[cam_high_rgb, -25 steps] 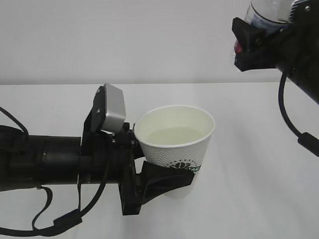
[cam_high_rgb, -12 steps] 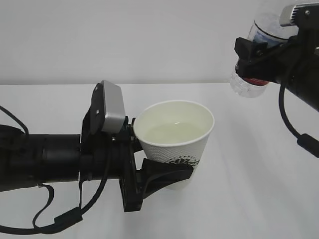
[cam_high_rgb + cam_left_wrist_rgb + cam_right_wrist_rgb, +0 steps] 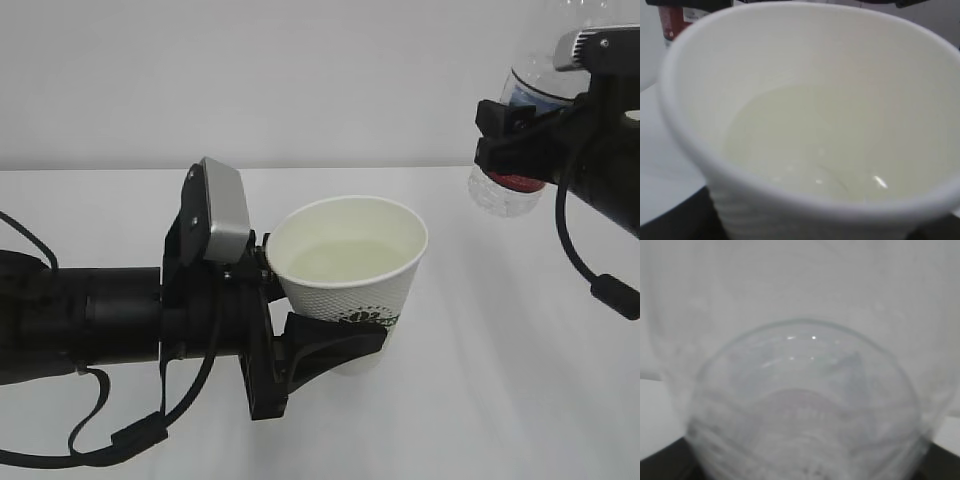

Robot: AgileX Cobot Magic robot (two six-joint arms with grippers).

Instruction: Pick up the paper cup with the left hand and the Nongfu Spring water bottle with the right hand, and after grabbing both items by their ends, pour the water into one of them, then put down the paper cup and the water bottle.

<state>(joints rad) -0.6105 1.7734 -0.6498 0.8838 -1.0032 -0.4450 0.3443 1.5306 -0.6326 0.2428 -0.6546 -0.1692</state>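
The left hand [image 3: 300, 350] gripped the paper cup [image 3: 347, 280], holding water [image 3: 345, 259], above the counter [image 3: 480, 400]; the right hand [image 3: 515, 135] gripped the Nongfu Spring water bottle [image 3: 508, 190] up right; lower both level and slowly, releasing only once seated

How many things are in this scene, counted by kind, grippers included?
Paper cups: 1, the paper cup, holding water.
Water bottles: 1, the Nongfu Spring water bottle.
Grippers: 2, the left hand around the cup, the right hand around the bottle.
Total: 4, on a white table.
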